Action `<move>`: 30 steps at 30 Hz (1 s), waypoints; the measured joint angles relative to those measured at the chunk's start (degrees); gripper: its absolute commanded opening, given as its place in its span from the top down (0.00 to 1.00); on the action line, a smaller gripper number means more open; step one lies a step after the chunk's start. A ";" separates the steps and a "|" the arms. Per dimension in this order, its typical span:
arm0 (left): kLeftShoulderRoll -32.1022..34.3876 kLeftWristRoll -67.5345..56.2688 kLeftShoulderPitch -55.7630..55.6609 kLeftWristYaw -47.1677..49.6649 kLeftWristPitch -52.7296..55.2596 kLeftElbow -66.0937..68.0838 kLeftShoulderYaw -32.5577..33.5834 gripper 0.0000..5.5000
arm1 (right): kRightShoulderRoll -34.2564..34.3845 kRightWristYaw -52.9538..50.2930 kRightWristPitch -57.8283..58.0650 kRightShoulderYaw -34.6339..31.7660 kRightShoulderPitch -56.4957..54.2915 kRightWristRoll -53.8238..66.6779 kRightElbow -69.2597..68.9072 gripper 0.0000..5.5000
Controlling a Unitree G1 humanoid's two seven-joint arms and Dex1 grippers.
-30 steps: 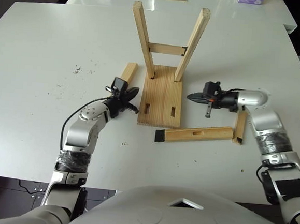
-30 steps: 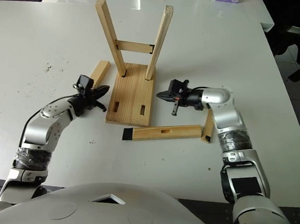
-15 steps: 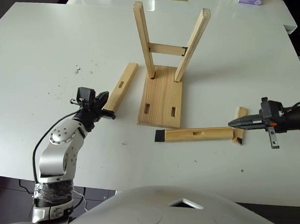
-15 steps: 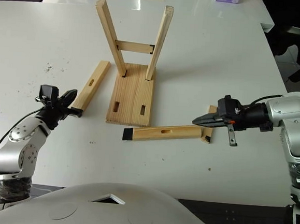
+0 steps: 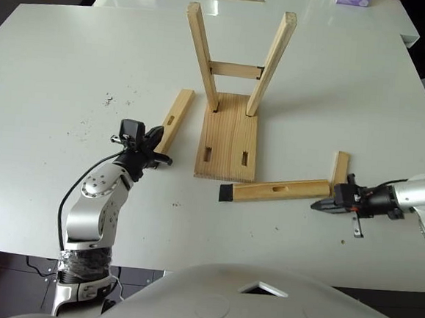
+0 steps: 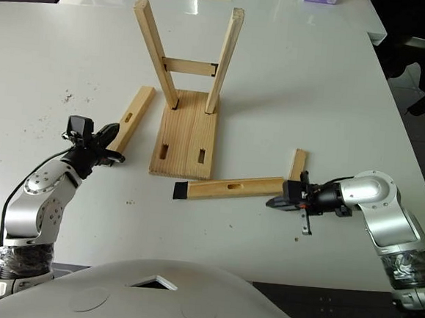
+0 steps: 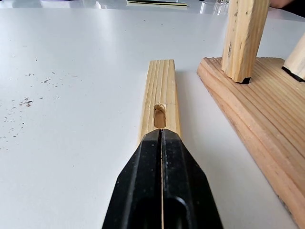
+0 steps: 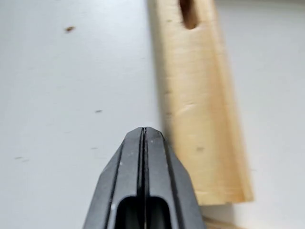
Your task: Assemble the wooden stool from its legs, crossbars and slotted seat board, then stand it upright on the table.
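Left wrist view: the left tool (image 7: 161, 137) is pinched closed and empty, its tip at the near end of a slotted leg (image 7: 160, 90) lying beside the seat board (image 7: 257, 109). The right tool (image 8: 143, 133), likewise closed and empty, sits just beside the end of the other leg (image 8: 202, 95) on the desk (image 5: 58, 58).

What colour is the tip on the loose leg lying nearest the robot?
A black tip, clearest in the left eye view.
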 measured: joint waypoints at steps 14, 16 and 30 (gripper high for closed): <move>-0.14 0.01 -1.19 -0.08 -0.17 1.77 -1.36 1.00 | 10.85 -11.51 10.98 -0.47 -5.71 2.43 2.29 1.00; -0.78 0.02 -1.35 0.43 -0.27 2.15 -1.58 1.00 | 13.51 -13.79 12.18 0.30 -6.73 2.29 2.38 1.00; -3.70 -1.41 1.28 3.47 -2.00 -0.23 0.93 1.00 | 17.26 -31.26 18.24 -10.43 -5.33 2.33 -3.97 0.88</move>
